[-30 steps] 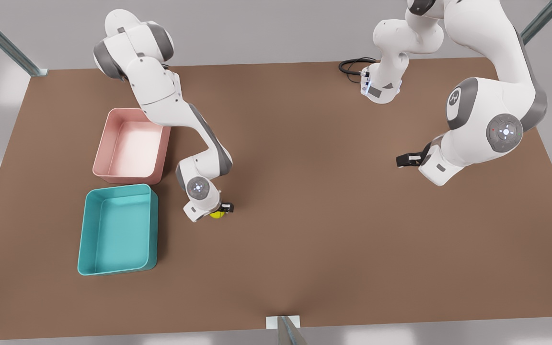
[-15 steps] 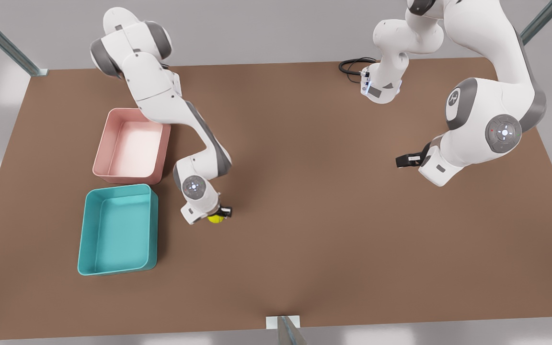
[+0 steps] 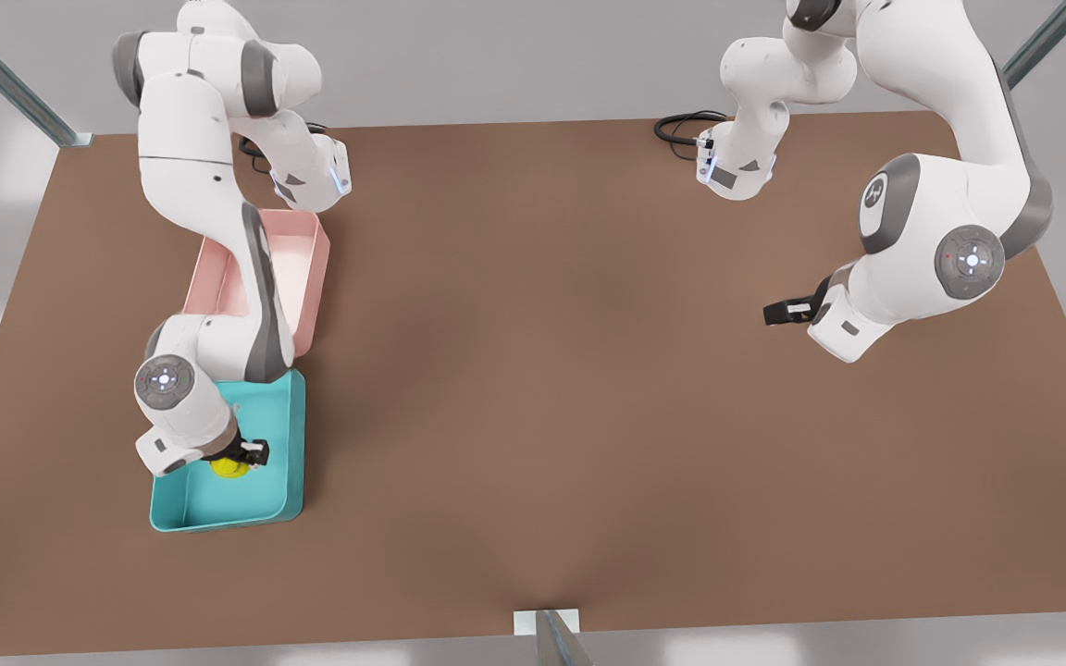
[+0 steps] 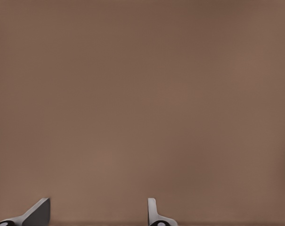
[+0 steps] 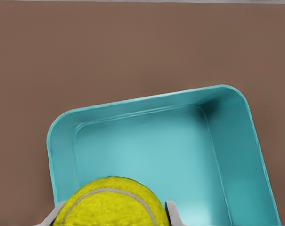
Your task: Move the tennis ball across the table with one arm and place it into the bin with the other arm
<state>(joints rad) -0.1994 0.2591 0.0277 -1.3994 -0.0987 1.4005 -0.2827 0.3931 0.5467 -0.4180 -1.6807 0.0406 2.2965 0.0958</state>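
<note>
You are looking at the right end effector (image 3: 241, 455) hanging over the teal bin (image 3: 288, 435), at the front view's left, with its fingers (image 5: 172, 214) closing on the tennis ball (image 3: 229, 467) from both sides. In the right wrist view the tennis ball (image 5: 111, 202) is sitting between the two fingertips, its pale seam curving across the top, and the bin's (image 5: 147, 101) floor is lying beneath it. Whether the ball is touching the bin's floor or being carried just above it, you cannot tell. The ball is sitting toward the near half of the bin. The right arm's forearm is crossing over the pink tray (image 3: 306, 268), which is standing just beyond the bin's far end, touching it or nearly so.

The left end effector (image 3: 778, 313) is waiting well apart, at the front view's right, over the bare brown surface (image 3: 542, 370). Its fingers (image 4: 38, 212) are standing spread, with nothing between them, as the left wrist view is showing you over the surface (image 4: 142, 103). A black cable (image 3: 676, 125) is looping on the far edge of the surface beside the base of that arm.
</note>
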